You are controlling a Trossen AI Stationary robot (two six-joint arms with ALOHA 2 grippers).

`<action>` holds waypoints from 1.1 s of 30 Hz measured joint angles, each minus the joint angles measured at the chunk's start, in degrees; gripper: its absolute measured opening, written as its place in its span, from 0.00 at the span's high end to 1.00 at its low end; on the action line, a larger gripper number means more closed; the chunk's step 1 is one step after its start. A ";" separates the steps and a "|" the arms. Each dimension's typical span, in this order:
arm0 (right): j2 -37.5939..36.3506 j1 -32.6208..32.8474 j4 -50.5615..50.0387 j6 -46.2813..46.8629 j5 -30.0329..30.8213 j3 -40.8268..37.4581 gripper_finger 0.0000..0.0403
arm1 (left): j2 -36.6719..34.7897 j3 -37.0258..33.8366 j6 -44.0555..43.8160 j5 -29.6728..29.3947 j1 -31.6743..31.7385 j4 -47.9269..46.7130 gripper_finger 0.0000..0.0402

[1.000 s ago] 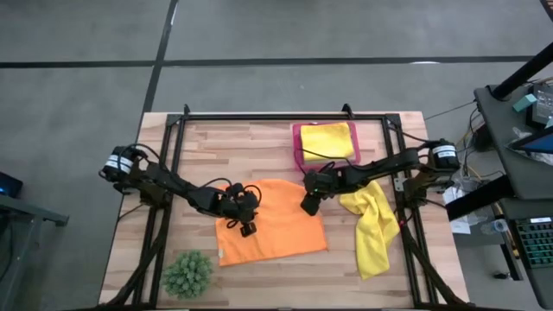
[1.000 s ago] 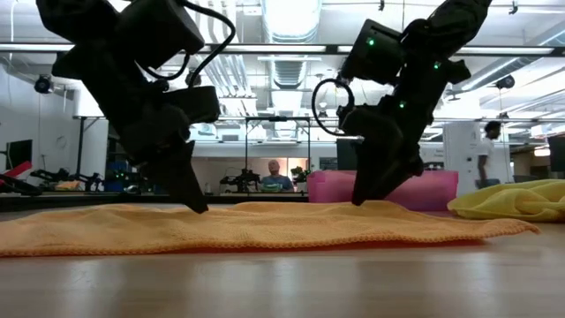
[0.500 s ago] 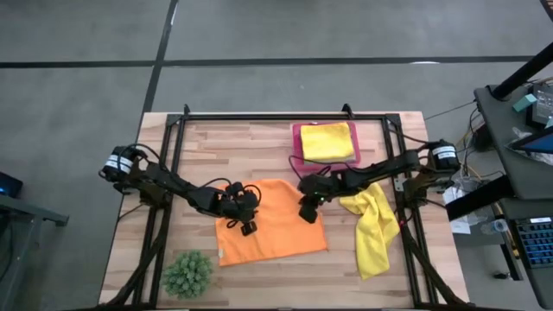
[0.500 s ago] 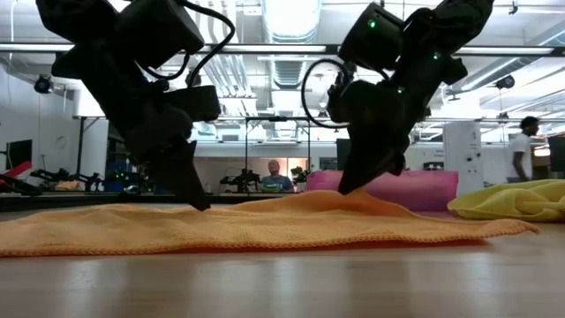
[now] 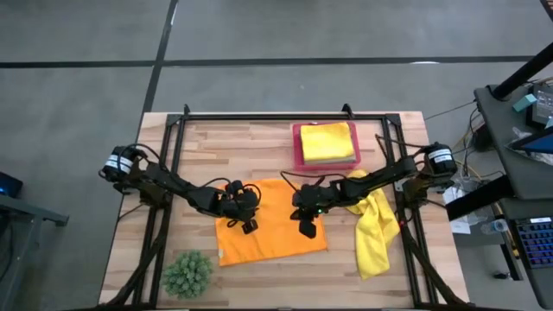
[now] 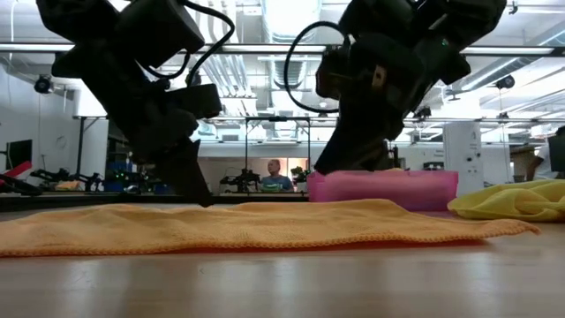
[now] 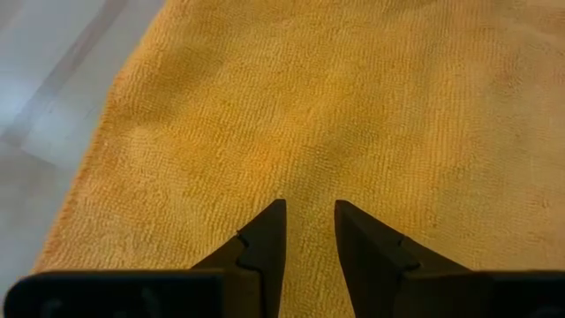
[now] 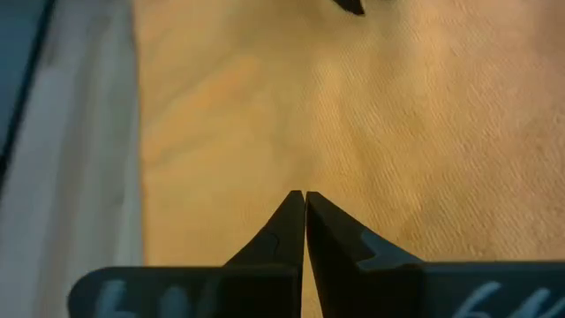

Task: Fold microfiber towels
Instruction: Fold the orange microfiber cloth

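I take the orange towel (image 5: 270,223) as my landmark: it lies spread near the front middle of the bench (image 5: 259,147), and both arms work over it.

My right hand (image 5: 308,230) now sits over the towel's right part, further in toward the centre than half a second ago, when it was at the upper right corner. Its fingers (image 8: 291,225) are pressed together at the tips, with no cloth visibly pinched. The hump that rose in the cloth half a second ago has sunk flat in the low view, so I judge that the fold has not taken (the corner seems to have slipped free).

My left hand (image 5: 248,227) stays planted on the towel's left part, fingers (image 7: 265,243) slightly apart, gripping nothing.

Right of the towel sprawls a crumpled yellow towel (image 5: 373,226); behind it, another yellow one (image 5: 327,142) lies folded in the pink tray (image 5: 297,149).
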 joint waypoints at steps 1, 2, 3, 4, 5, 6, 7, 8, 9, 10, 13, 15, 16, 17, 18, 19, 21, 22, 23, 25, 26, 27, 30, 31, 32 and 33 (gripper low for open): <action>-0.04 -0.02 -1.32 0.17 1.76 0.14 0.98 | 0.00 0.00 -0.02 0.00 0.00 0.01 0.79; -0.42 -0.30 -3.08 0.45 4.24 0.31 0.98 | -0.02 -0.01 -0.02 0.00 0.00 0.01 0.79; -0.99 -0.63 -5.32 0.62 7.41 0.61 0.98 | -0.02 0.00 -0.02 0.00 0.00 0.04 0.79; -1.70 -0.99 -7.63 0.84 10.44 0.89 0.98 | -0.02 0.00 -0.02 0.00 0.00 0.04 0.79; -2.41 -1.45 -9.99 1.47 13.03 1.10 0.98 | -0.02 0.00 -0.02 0.00 0.00 0.12 0.79; -3.13 -1.96 -12.19 2.54 15.14 1.19 0.98 | -0.02 0.00 -0.02 0.00 0.00 0.21 0.79; -3.69 -2.51 -14.36 3.93 16.73 1.23 0.98 | -0.02 0.00 -0.02 0.00 0.00 0.22 0.79; -3.99 -3.13 -16.18 5.45 17.43 1.23 0.98 | -0.02 0.00 -0.01 0.00 0.00 0.21 0.79; -4.26 -3.93 -17.64 6.77 17.35 1.18 0.98 | -0.02 0.00 -0.02 0.00 0.00 0.23 0.79; -4.33 -4.74 -19.30 8.24 16.88 1.14 0.97 | -0.02 0.00 0.00 0.00 0.00 0.20 0.79; -4.16 -6.89 -22.23 11.16 15.39 0.96 0.93 | -0.02 0.00 0.01 -0.09 0.00 0.22 0.79; -3.88 -7.75 -22.52 11.58 15.37 0.87 0.88 | -0.02 0.00 0.02 -0.59 0.00 0.26 0.79; -3.84 -7.97 -22.58 11.65 15.26 0.74 0.86 | -0.02 0.00 0.02 -0.91 0.00 0.26 0.79; -3.84 -8.13 -22.56 11.66 15.22 0.71 0.82 | -0.02 0.00 0.02 -1.14 0.00 0.25 0.79; -3.84 -8.13 -22.40 11.65 15.23 0.71 0.79 | -0.02 0.00 0.06 -1.29 0.00 0.28 0.79; -3.84 -8.22 -22.36 11.63 15.22 0.71 0.76 | -0.02 0.00 0.19 -1.36 0.00 0.28 0.79; -3.84 -8.24 -22.38 11.63 15.22 0.71 0.69 | -0.02 0.00 0.35 -1.45 0.02 0.31 0.79; -3.45 -8.24 -22.16 11.63 15.24 0.71 0.65 | -0.02 0.00 0.44 -1.51 0.02 0.31 0.79; -3.03 -8.24 -21.62 11.63 15.25 0.69 0.62 | -0.02 0.00 0.48 -1.51 0.02 0.31 0.79; -1.74 -8.24 -20.74 11.61 15.25 0.41 0.56 | -0.02 -0.02 0.48 -1.55 0.02 0.31 0.79; -1.06 -8.24 -20.40 11.59 15.25 0.32 0.53 | -0.02 -0.02 0.48 -1.57 0.04 0.33 0.79; -0.45 -8.24 -19.55 11.39 15.20 0.27 0.51 | -0.02 -0.02 0.48 -1.59 0.04 0.34 0.79; 1.05 -8.24 -16.51 10.56 13.14 0.26 0.48 | -0.02 -0.02 0.46 -1.65 0.09 0.36 0.79; 1.32 -8.23 -15.69 10.13 11.80 0.27 0.48 | -0.02 -0.02 0.46 -1.67 0.09 0.36 0.79; 1.49 -8.08 -14.82 9.72 10.91 0.27 0.49 | -0.02 -0.02 0.46 -1.71 0.09 0.36 0.79; 1.51 -7.88 -13.99 9.15 10.47 0.27 0.51 | -0.02 -0.02 0.46 -1.77 0.09 0.36 0.79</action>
